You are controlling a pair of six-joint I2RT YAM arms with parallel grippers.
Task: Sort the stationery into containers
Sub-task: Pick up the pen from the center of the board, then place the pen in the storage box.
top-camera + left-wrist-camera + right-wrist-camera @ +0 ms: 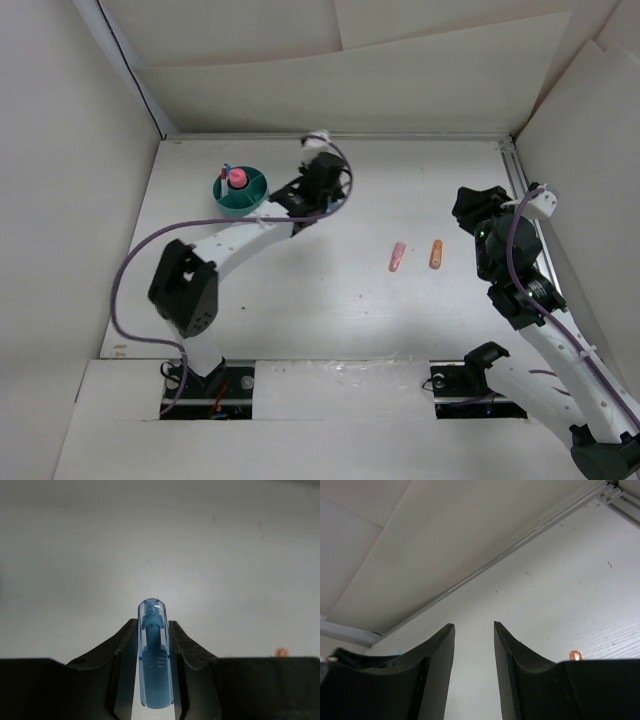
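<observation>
Blue marker (pixel 155 660) in left gripper (pixel 153 626)

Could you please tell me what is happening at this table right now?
The robot is sorting stationery into a teal cup, which already holds a few pieces. The left claw is shut on a blue marker piece, near the cup. A pink piece and an orange piece lie side by side on the table, not yet sorted. The right claw hangs open and empty at the right side.
</observation>
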